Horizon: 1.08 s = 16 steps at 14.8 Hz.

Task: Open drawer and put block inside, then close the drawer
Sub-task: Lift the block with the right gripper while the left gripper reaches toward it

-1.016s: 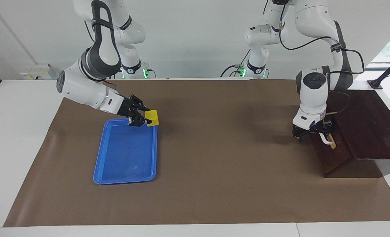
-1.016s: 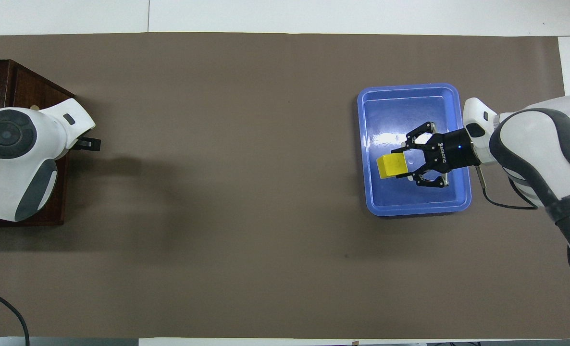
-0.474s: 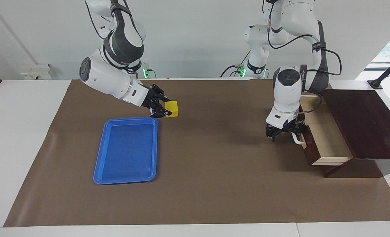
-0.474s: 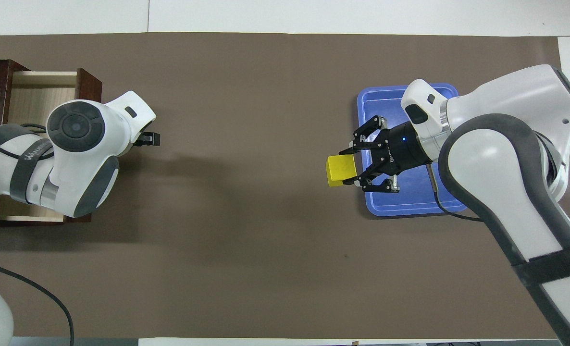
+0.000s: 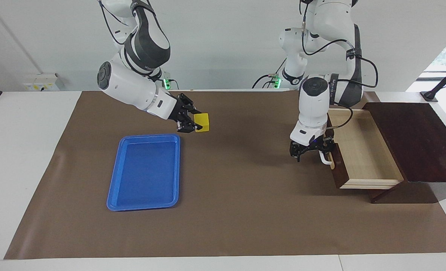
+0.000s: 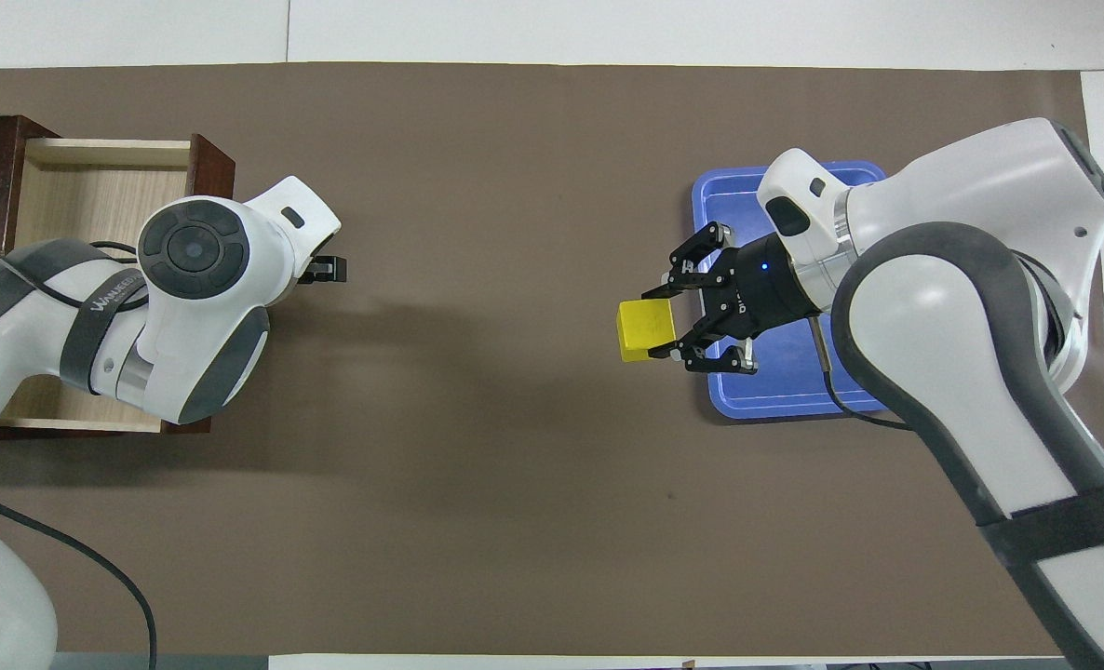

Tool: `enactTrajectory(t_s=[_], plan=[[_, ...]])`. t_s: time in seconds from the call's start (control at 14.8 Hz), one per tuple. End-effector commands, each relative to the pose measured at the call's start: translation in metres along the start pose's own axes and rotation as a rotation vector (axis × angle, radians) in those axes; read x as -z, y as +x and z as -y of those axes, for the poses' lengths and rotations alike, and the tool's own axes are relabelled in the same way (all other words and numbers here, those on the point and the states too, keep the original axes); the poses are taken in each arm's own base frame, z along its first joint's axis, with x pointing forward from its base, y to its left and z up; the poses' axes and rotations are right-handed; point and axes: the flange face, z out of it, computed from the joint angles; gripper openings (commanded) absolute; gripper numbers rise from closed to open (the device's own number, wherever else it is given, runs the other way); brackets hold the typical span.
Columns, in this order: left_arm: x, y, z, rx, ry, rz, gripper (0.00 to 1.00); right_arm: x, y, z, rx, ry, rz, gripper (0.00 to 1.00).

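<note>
Right pincer, facing view: right pincer (image 5: 193,121) clamped on the block (image 5: 202,122), up in the air over the brown mat (image 5: 245,210), just past the tray's corner on the robots' side.
Left pincer, facing view: left pincer (image 5: 308,149) low at the drawer front, by the white handle (image 5: 324,159); whether its fingers grip the handle or stand apart, I cannot tell.
Drawer, facing view: drawer (image 5: 362,150) pulled well out of the dark cabinet (image 5: 414,139), pale inside bare, nothing in it.
Tray, facing view: blue tray (image 5: 144,171) lies flat on the surface toward the right arm's end, nothing in it.
Right pincer, overhead view: right pincer (image 6: 678,311) with the block (image 6: 646,329) at its tips, pointing toward the left arm's end; the tray (image 6: 733,395) lies partly under the arm.
Left pincer, overhead view: only a dark tip of the left pincer (image 6: 326,270) shows past its white wrist, in front of the drawer (image 6: 96,186).
Key relation: the drawer lies straight across the surface from the held block, toward the left arm's end; its long axis runs away from the robots. The right arm carries the block; the left arm is far nearer the drawer.
In the way: bare mat between the two; the left arm's wrist and forearm hang over part of the drawer opening, likely the one thing to clear.
Step, as judged: opening looks done; carry and drop come next, closing after.
</note>
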Motion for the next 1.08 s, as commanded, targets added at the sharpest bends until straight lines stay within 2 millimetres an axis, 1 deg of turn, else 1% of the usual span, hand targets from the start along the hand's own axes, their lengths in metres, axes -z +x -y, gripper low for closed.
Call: enactTrajectory(t_s=[0.0,0.07,0.14,0.27,0.34,0.41,0.54,0.61,0.68,0.75,0.81,0.88,0.95,1.02], plan=[[-0.002,0.003,0.000,0.045,-0.012,0.036,1.00,-0.003,0.007,-0.002,-0.016,0.004,0.018,0.00],[0.004,0.004,0.004,0.050,-0.006,0.041,1.00,-0.003,0.007,-0.002,-0.018,0.004,0.019,0.00],[0.015,0.008,0.007,0.057,0.004,0.047,1.00,-0.003,0.008,-0.003,-0.017,0.001,0.018,0.00],[0.046,0.020,0.016,0.080,0.030,0.078,1.00,-0.003,0.007,-0.003,-0.005,-0.001,0.020,0.00],[0.063,0.027,0.014,0.106,0.011,0.100,1.00,-0.003,0.006,-0.005,0.023,-0.015,0.033,0.00],[0.074,0.031,0.015,0.134,-0.023,0.108,1.00,-0.002,0.006,-0.008,0.062,-0.043,0.052,0.00],[0.090,0.033,0.018,0.170,-0.077,0.103,1.00,-0.009,0.015,-0.007,0.114,-0.056,0.062,0.00],[0.101,0.035,0.019,0.217,-0.120,0.107,1.00,-0.009,0.015,-0.009,0.124,-0.066,0.063,0.00],[0.112,0.040,0.018,0.320,-0.160,0.118,1.00,-0.009,0.018,-0.010,0.132,-0.083,0.064,0.00],[0.124,0.047,0.016,0.460,-0.179,0.127,1.00,-0.010,0.021,-0.011,0.138,-0.100,0.065,0.00],[0.137,0.052,0.008,0.605,-0.183,0.133,1.00,-0.014,0.020,-0.012,0.138,-0.100,0.067,0.00],[0.143,0.053,-0.004,0.715,-0.181,0.149,1.00,-0.014,0.021,-0.012,0.141,-0.105,0.067,0.00],[0.150,0.050,-0.013,0.790,-0.173,0.168,1.00,-0.014,0.022,-0.012,0.143,-0.106,0.067,0.00],[0.152,0.044,-0.023,0.858,-0.164,0.200,1.00,-0.016,0.023,-0.012,0.144,-0.103,0.068,0.00]])
